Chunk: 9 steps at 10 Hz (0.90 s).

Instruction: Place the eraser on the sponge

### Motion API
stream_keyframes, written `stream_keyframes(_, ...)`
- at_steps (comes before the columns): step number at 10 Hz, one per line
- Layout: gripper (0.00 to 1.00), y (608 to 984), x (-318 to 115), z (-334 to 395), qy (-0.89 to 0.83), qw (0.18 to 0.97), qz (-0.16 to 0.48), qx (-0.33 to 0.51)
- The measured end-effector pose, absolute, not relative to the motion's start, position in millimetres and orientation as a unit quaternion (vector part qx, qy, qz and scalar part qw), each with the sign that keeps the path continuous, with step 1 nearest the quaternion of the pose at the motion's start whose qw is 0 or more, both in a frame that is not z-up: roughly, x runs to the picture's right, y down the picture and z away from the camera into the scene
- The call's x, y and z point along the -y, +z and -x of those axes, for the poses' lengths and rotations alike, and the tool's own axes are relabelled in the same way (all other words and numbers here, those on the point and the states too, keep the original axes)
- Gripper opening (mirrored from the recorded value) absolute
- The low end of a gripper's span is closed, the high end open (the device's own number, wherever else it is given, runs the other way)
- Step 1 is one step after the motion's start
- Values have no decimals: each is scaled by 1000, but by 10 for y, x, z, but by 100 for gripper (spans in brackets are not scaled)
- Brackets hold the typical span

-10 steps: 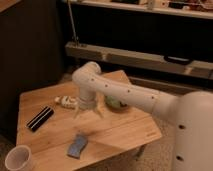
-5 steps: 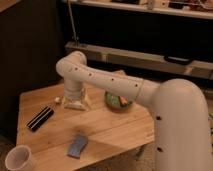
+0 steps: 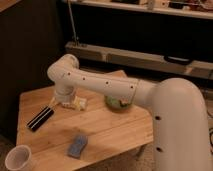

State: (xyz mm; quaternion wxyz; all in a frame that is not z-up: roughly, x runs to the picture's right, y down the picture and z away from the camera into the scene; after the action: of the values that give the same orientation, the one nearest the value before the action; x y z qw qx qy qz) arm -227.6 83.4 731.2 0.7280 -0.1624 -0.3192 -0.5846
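Note:
The eraser [image 3: 41, 118], a long black block with pale stripes, lies on the left part of the wooden table [image 3: 112, 127]. The sponge [image 3: 77, 145], a small blue-grey pad, lies flat near the table's front edge, apart from the eraser. My gripper [image 3: 62, 104] hangs well above the table at the end of the white arm [image 3: 100, 85], just right of the eraser's far end. It points down and looks open, with nothing between its fingers. It is well behind the sponge.
A white cup [image 3: 18, 158] stands at the front left corner. A pale bottle [image 3: 78, 104] lies partly hidden behind the gripper. A green object [image 3: 116, 103] sits under the arm at mid-right. Dark shelving runs behind the table.
The arm has swung left across the table and the gripper has moved closer to the eraser's far end. Eraser, sponge and cup have not moved.

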Motion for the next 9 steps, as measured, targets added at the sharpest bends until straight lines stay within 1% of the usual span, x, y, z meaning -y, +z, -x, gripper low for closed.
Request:
stream_keyframes(2,80,7442,-809,2728,-568,743,130,331)
stream_keyframes(4,80,7587,-798,2972,-563,748,125,330)
stream_keyframes(6,80,7853,-848,3191,-567,748,146,314)
stream_keyframes(8,80,8176,-974,3230,-566,744,179,307)
stream_keyframes(9,80,8273,-1006,3252,-565,742,190,308)
